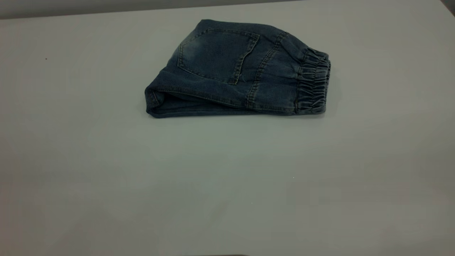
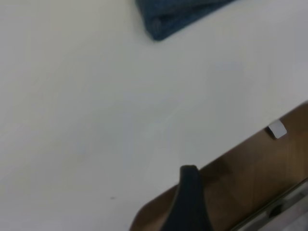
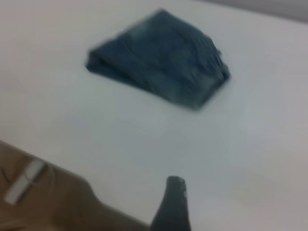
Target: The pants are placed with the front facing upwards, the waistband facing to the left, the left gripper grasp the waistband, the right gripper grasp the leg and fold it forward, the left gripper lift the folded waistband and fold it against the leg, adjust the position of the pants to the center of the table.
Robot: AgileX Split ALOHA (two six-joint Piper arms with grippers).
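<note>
The pants (image 1: 227, 71) lie folded into a compact bundle on the table (image 1: 213, 185), toward its far side and a little right of the middle. A back patch pocket (image 1: 217, 55) faces up. The gathered waistband (image 1: 314, 83) is at the bundle's right end and the folded edge at its left. Neither arm shows in the exterior view. The left gripper (image 2: 190, 202) hangs over the table's near border, far from the pants, with only a denim corner (image 2: 168, 17) in its view. The right gripper (image 3: 173, 207) is also well away from the pants (image 3: 163, 62). Nothing is held.
A brown wooden strip (image 2: 250, 178) with a small white tag (image 2: 277, 129) borders the table by the left gripper. Brown surface (image 3: 43, 197) with a white object (image 3: 24, 185) lies beside the right gripper. The table's far edge (image 1: 106, 12) runs just behind the pants.
</note>
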